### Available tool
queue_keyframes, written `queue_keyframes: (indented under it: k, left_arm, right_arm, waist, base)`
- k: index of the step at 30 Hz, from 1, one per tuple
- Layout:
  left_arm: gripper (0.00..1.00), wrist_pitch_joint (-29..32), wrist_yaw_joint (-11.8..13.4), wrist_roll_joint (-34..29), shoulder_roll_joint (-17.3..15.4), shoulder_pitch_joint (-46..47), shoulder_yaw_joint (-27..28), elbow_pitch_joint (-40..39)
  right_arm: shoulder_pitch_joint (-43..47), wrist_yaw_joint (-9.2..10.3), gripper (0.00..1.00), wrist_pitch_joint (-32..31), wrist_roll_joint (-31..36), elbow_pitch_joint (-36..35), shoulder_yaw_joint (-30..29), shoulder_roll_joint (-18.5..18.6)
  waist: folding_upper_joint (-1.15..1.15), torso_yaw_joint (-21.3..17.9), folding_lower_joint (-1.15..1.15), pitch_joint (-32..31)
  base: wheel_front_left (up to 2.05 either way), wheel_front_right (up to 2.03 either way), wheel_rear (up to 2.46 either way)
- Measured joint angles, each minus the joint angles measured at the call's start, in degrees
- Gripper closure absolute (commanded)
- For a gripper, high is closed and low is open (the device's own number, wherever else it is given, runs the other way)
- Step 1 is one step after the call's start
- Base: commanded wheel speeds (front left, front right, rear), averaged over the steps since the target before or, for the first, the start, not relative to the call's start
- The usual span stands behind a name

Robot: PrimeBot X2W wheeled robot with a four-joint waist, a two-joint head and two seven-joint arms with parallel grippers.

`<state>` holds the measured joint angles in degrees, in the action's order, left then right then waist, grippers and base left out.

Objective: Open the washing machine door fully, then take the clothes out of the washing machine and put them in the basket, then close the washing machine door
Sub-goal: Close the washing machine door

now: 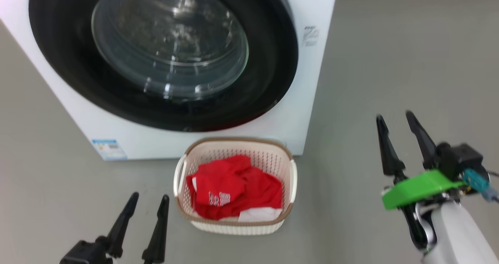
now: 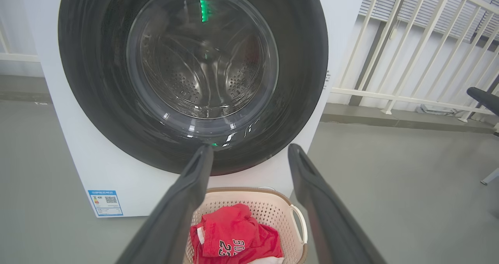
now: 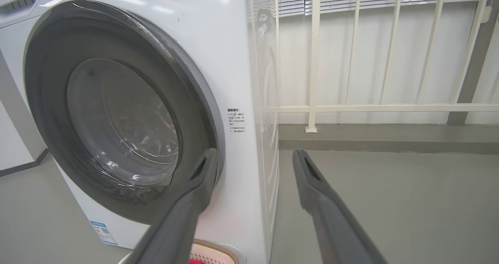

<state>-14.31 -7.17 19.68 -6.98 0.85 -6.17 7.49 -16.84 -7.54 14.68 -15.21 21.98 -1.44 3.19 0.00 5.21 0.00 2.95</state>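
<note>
The door (image 1: 171,41) is closed, with the clothes (image 1: 234,188) in the basket (image 1: 237,142). The left gripper (image 1: 150,197) and right gripper (image 1: 394,116) are empty, fingers apart.

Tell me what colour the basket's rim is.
Brown, woven-look rim on the cream perforated basket; the head view shows it best.

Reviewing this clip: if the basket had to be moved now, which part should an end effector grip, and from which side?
Likely the white side handle of the basket, approached from above on the robot's left by the open left end effector. The loop stands off the wall, upright, and the clothes leave it free.
</note>
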Motion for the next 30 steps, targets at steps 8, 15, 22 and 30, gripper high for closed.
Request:
queue_keyframes:
  k: [8,15,22,30]
  left_arm:
    - [0.0,0.0,0.0,-0.12,-0.52,-3.33,2.74,-0.09]
    - [0.0,0.0,0.0,-0.65,-0.42,-5.64,5.95,-0.22]
    - [0.0,0.0,0.0,-1.57,-0.48,-7.21,6.98,-0.57]
    - [0.0,0.0,0.0,-2.58,-0.29,-8.28,7.72,-0.65]
  right_arm:
    - [7.87,0.0,0.0,-0.03,0.32,-6.05,0.09,-0.3]
    - [15.6,0.0,0.0,-0.03,0.35,-10.81,-2.8,-0.56]
    - [19.95,0.0,0.0,-0.03,0.32,-13.16,-4.21,-0.86]
    - [22.68,0.0,0.0,-0.03,-0.87,-14.88,-3.88,-1.08]
  waist:
    - [0.0,-2.38,0.0,-3.91]
    - [0.0,-3.51,0.0,-5.81]
    - [0.0,-4.55,0.0,-6.69]
    - [0.0,-5.64,0.0,-7.67]
  base:
    - [0.0,0.0,0.0]
    - [0.0,0.0,0.0]
    - [0.0,0.0,0.0]
    - [0.0,0.0,0.0]
